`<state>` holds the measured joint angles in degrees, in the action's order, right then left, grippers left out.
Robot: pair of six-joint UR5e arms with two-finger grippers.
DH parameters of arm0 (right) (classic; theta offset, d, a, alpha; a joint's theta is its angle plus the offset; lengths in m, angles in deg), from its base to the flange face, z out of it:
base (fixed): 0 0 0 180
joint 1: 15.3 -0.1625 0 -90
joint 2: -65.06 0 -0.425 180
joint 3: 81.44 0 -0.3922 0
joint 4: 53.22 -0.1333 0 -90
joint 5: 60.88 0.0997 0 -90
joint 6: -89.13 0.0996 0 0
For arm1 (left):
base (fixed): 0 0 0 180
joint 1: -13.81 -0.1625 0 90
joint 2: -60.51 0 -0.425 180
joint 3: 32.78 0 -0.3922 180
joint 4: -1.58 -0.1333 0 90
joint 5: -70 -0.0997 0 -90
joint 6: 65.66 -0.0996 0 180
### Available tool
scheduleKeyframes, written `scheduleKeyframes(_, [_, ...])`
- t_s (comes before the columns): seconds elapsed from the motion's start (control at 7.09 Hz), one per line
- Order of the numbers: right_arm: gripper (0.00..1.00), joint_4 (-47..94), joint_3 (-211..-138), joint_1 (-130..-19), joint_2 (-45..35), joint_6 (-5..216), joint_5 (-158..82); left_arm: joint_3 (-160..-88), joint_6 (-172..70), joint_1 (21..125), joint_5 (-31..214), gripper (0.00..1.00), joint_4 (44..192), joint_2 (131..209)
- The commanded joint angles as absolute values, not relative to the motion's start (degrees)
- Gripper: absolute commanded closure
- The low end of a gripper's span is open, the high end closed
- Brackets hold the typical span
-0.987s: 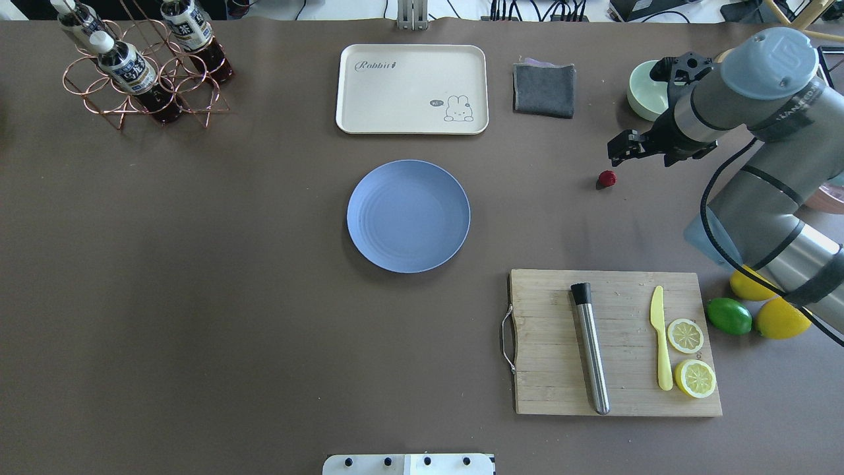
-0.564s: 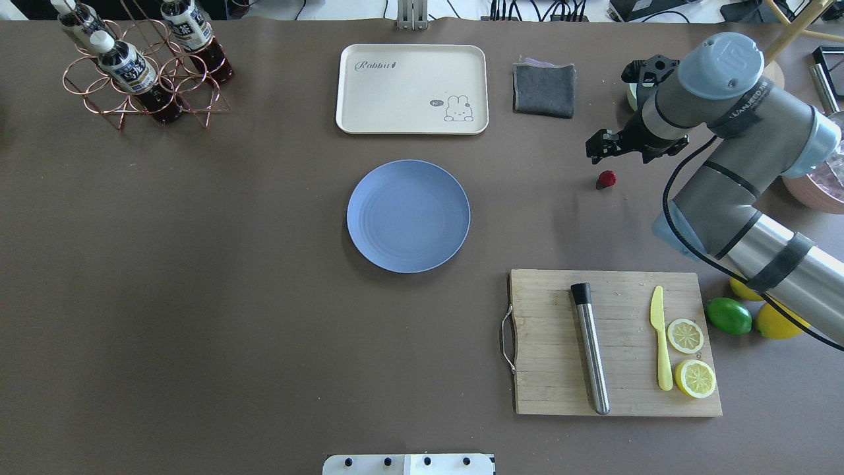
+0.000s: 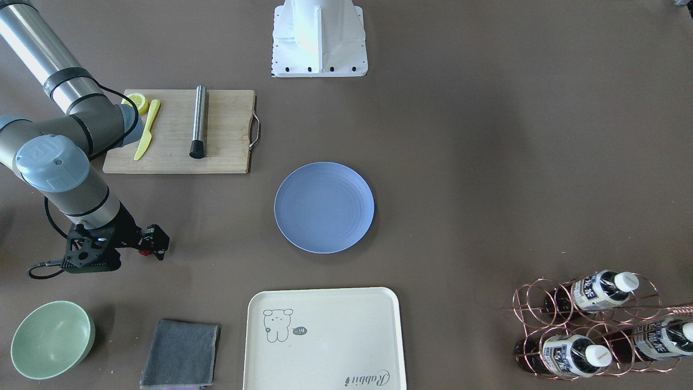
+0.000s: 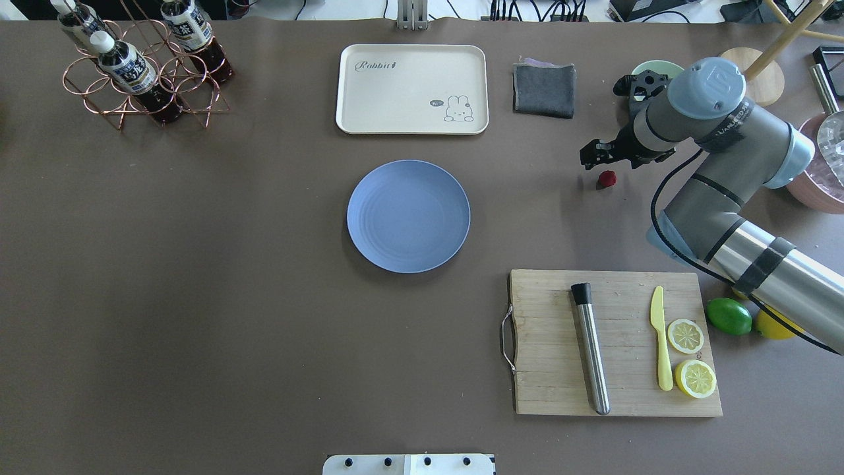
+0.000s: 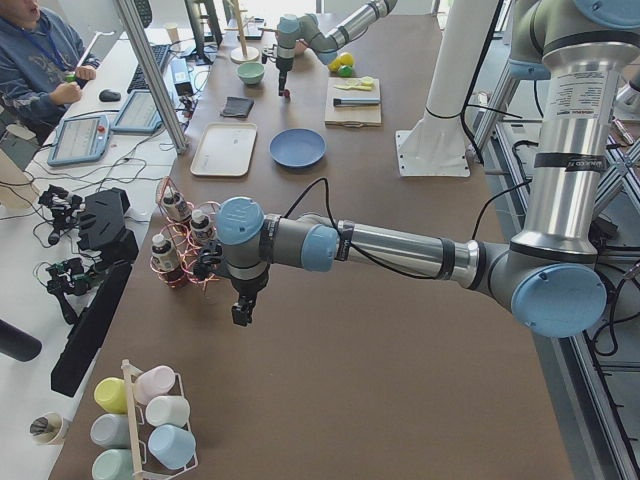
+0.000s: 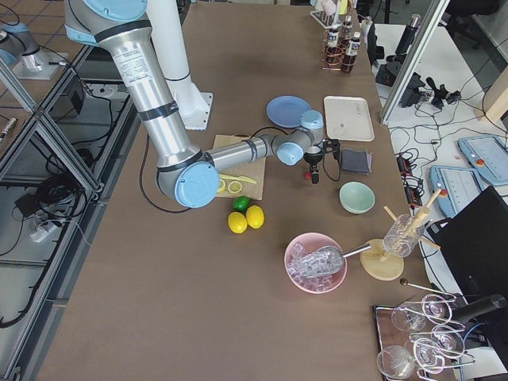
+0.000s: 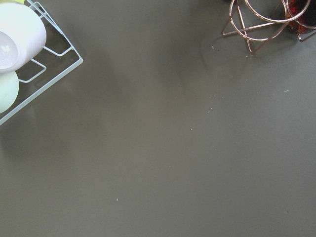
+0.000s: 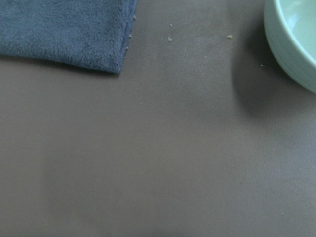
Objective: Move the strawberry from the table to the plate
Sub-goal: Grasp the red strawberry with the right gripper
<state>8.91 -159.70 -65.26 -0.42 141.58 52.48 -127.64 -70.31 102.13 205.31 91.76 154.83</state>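
Observation:
The strawberry (image 4: pixel 607 178), a tiny dark-red berry, lies on the brown table (image 4: pixel 198 297) right of the blue plate (image 4: pixel 409 216). My right gripper (image 4: pixel 591 157) hangs just above it and slightly to its far left, fingers apart and holding nothing. In the front-facing view the strawberry (image 3: pixel 143 252) peeks out beside the right gripper (image 3: pixel 158 244). The plate (image 3: pixel 324 207) holds nothing. My left gripper (image 5: pixel 241 315) points down over bare table near the bottle rack; it shows only in the left side view, holding nothing, and I cannot tell whether it is open or closed.
A cutting board (image 4: pixel 554 343) with a steel muddler, yellow knife and lemon slices lies near the right front. A grey cloth (image 4: pixel 544 89), green bowl (image 3: pixel 51 338) and cream tray (image 4: pixel 412 89) sit at the far side. The bottle rack (image 4: pixel 138 66) is at the far left.
My right arm has swung leftward, carrying the gripper from right of the strawberry to just past it on the left. The strawberry has stayed in place.

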Motion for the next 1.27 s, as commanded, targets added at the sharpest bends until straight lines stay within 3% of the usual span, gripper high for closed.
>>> scheduleKeyframes(0.0, [0.07, 8.65, -160.01, -63.83, -0.68, 143.79, 51.45, -127.88, -70.32, 102.14, 205.35, 0.02, 91.76, 154.73])
scheduleKeyframes(0.14, [0.1, 8.57, -160.36, -63.56, -0.6, 143.79, 51.18, -127.7, -70.32, 102.14, 206.05, 0.02, 91.76, 154.73])
scheduleKeyframes(0.28, [0.51, 8.57, -160.45, -63.38, -0.77, 143.97, 50.83, -127.79, -70.4, 102.14, 206.23, 0.02, 91.76, 154.73])
scheduleKeyframes(0.42, [1.0, 8.57, -160.72, -63.38, -0.77, 143.88, 50.83, -127.88, -70.32, 102.14, 206.23, 0.02, 91.76, 154.73])
scheduleKeyframes(0.85, [1.0, 9.44, -164.57, -63.38, -0.25, 150.33, 51.44, -127.88, -70.32, 102.05, 206.32, 0.02, 91.67, 154.82])
scheduleKeyframes(1.13, [1.0, 15.2, -165.81, -62.77, 4.56, 159.66, 51.36, -127.79, -70.32, 102.05, 206.32, 0.02, 91.67, 154.73])
